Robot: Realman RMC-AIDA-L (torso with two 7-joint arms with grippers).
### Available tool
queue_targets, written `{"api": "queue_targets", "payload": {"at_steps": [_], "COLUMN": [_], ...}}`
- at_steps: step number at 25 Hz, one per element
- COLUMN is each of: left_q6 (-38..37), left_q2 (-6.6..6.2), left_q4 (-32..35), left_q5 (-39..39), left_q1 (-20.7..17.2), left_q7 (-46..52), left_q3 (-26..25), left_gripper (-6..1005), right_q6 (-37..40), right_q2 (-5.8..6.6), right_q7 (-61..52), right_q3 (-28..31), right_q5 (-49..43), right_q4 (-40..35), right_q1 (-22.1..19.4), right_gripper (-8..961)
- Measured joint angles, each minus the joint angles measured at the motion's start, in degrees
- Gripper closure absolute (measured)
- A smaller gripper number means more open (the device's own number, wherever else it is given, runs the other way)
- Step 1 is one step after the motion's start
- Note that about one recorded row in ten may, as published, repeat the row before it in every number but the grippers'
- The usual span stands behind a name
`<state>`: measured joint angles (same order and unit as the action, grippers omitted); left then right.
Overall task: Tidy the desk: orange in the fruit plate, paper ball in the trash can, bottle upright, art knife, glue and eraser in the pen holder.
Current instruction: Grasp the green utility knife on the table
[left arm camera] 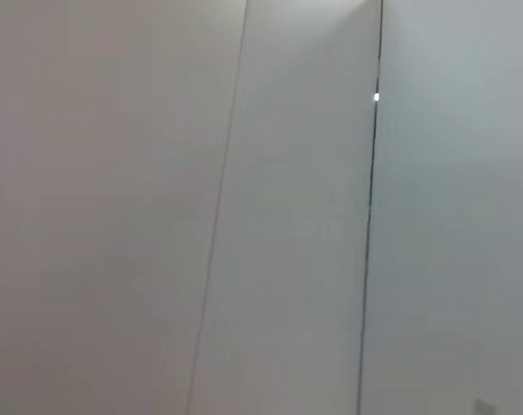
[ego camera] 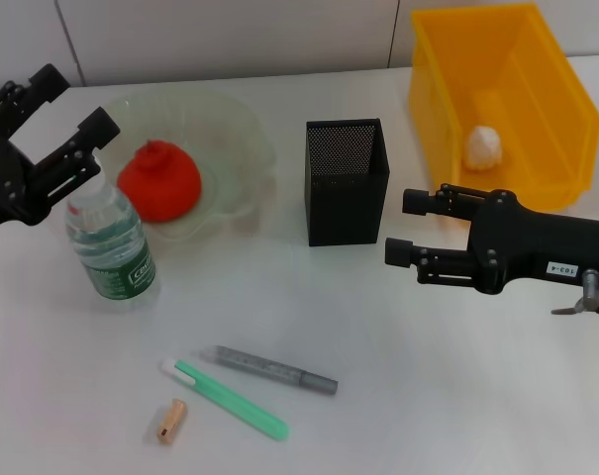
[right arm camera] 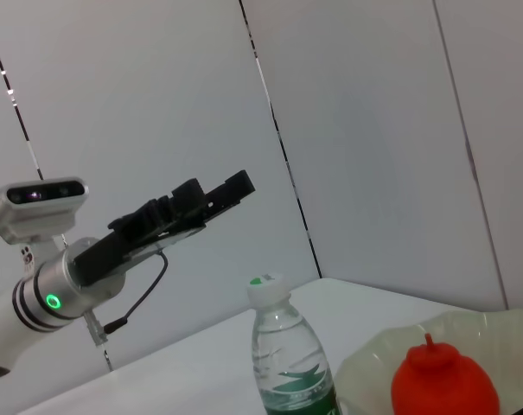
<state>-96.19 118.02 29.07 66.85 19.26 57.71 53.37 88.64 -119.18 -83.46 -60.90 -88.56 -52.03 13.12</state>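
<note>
The small clear plastic bottle (ego camera: 111,247) bears a green label with white print too small to read; the right arm's white sticker likewise.

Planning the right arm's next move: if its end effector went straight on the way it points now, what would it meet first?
Probably the clear plastic bottle: the open right end effector points toward the robot's left, roughly level with it. Depth is unclear; it might pass just in front.
</note>
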Motion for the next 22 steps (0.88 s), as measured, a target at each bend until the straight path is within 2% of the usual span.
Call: {"api": "queue_targets", "payload": {"at_steps": [4, 8, 10, 11, 16, 19, 22], "left_q6": [-1.0, -4.8, -4.8, -6.1, -6.3, -5.6, -5.6], "left_q2": [-0.32, -0.2, -0.2, 0.0, 0.09, 0.11, 0.11], "left_q4": [4.0, 11.4, 11.4, 15.6, 18.9, 21.4, 21.6], "left_q5": [4.7, 13.7, 13.7, 19.1, 24.1, 28.4, 29.2], "left_q1": [0.3, 0.7, 0.7, 1.2, 1.7, 1.8, 1.8], "left_q7": [4.4, 8.5, 8.5, 11.6, 15.4, 18.5, 18.8], "left_q3": [0.1, 0.2, 0.2, 0.2, 0.2, 0.2, 0.1], "left_gripper": [196, 196, 196, 196, 196, 197, 197], "right_q6": [0.0, -0.1, -0.1, -0.1, -0.1, -0.1, -0.1], "right_q2": [0.12, 0.18, 0.18, 0.18, 0.22, 0.27, 0.24], "right_q7": [0.2, 0.7, 0.8, 0.9, 1.4, 3.7, 5.4], "right_q3": [0.9, 1.9, 2.0, 2.0, 2.0, 2.0, 2.1], "right_q5": [-0.2, -0.2, -0.2, -0.3, -1.2, -5.4, -7.5], "right_q4": [0.5, 1.3, 1.4, 1.4, 1.2, -0.6, -1.1], "right_q1": [0.1, 0.3, 0.3, 0.3, 0.3, 0.1, 0.0], "right_gripper": [180, 180, 180, 180, 180, 180, 180]}}
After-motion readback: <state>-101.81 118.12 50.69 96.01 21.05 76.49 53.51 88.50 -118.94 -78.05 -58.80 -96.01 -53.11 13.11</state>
